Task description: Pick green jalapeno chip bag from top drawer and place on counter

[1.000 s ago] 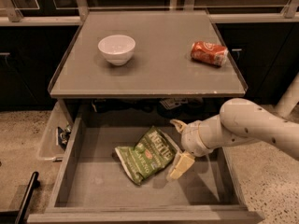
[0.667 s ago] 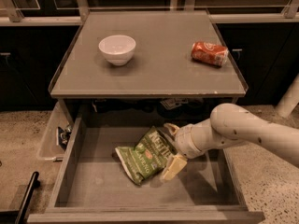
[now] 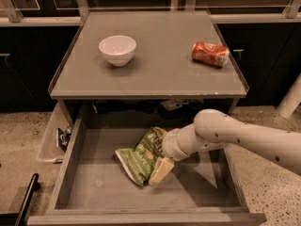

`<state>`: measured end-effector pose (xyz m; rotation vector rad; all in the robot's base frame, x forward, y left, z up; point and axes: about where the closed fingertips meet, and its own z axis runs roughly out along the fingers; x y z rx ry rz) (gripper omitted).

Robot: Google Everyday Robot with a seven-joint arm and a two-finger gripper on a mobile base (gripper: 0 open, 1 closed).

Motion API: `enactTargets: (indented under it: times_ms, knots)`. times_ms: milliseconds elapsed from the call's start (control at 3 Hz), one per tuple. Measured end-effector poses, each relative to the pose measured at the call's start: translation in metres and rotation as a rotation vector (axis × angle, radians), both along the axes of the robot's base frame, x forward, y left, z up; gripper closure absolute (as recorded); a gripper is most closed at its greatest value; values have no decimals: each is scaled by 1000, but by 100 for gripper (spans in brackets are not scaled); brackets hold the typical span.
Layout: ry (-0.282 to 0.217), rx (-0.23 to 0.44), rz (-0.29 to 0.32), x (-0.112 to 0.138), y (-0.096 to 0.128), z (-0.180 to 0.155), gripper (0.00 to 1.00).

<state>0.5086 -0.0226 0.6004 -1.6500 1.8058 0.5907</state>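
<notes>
Down on the flat bottom of the wide gray top drawer (image 3: 94, 192) lies one crinkled green jalapeno chip bag (image 3: 138, 160), lettering unreadable, the cream gripper (image 3: 159, 168) touching its right edge, hold impossible to tell, while above the drawer the matte gray counter (image 3: 160, 76) bears one white bowl (image 3: 117, 49) and one crushed red can (image 3: 210, 53).

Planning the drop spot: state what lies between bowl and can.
Only bare counter, in the camera view; the gripper is in the top drawer, against the chip bag.
</notes>
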Motion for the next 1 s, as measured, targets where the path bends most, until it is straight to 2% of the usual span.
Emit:
enactTargets:
  times_ms: [333,667,1000]
  knots:
    - [2,-17,7,3,18,-16,0]
    - [1,-17,7,4,20,-16,19]
    - [1,-17,7,4,20,-16,42]
